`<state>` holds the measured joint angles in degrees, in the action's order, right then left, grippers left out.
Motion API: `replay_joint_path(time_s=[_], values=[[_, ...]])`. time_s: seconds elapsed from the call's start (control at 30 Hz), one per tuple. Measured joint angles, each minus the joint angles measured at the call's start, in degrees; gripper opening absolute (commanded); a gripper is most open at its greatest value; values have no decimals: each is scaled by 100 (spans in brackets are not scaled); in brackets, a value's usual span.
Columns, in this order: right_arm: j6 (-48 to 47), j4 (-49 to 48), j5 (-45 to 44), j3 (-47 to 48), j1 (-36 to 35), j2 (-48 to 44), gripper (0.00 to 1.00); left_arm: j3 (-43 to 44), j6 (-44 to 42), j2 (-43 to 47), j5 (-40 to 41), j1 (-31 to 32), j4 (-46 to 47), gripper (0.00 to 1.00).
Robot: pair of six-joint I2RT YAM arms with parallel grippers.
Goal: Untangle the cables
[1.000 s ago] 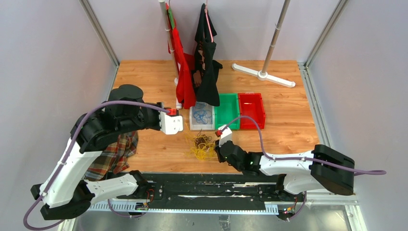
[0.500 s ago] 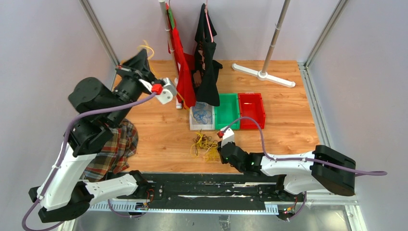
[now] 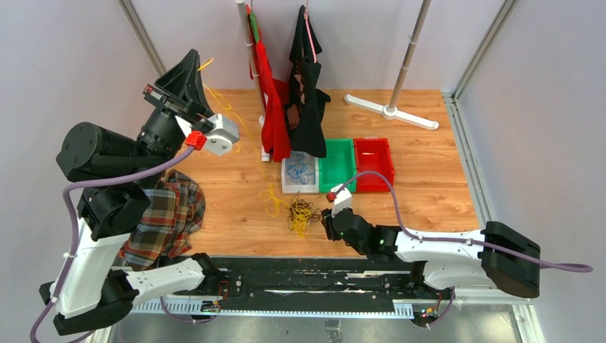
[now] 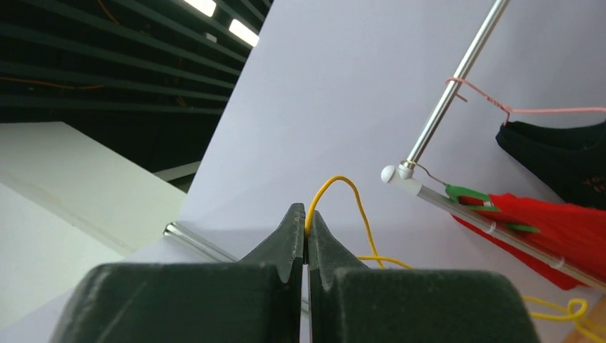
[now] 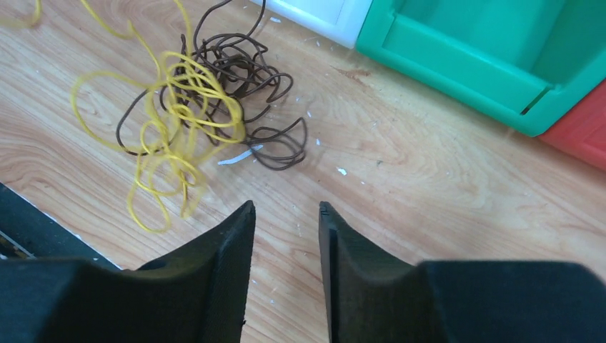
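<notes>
Left end effector pinching yellow cable, lifted higher; right end effector now part-open, empty.

Cable tangle on table, just before row of three bins; coil in leftmost bin; cloth heap well left; garments hanging behind.

Left wrist view: the yellow cable dips between the left jaws and its gripped part is hidden; its far loops run off the lower right corner. The red shirt is chopped by the right edge. Right wrist view: the green bin is cut at the top, the red bin just a corner. From above, the plaid cloth is half behind the left arm, and the blue cable is too small to trace.
</notes>
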<state>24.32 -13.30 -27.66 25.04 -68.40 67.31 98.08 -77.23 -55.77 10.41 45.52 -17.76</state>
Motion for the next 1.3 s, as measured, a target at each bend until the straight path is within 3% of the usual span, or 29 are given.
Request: replay_joint_path(time_s=[0.17, 0.37, 0.53, 0.7, 0.93, 1.3], values=[[-201, 310, -81, 151, 0, -219, 58, 295, 254, -188, -330, 0, 262, 0], [-636, 282, 372, 997, -9, -295, 64, 341, 533, -208, -811, 2, 262, 0], [-1049, -136, 844, 2243, -140, 629, 64, 363, 605, -195, -957, 2, 227, 0], [-1421, -640, 1211, 2879, -234, 1519, 64, 518, 610, -232, -1023, 0, 92, 0], [-1705, -780, 1419, 3818, -190, 2503, 47, 662, 577, -236, -1027, 0, 57, 0], [-1491, -955, 1582, 3370, -105, 3552, 28, 1519, 11, -551, -1113, 2, 605, 0]])
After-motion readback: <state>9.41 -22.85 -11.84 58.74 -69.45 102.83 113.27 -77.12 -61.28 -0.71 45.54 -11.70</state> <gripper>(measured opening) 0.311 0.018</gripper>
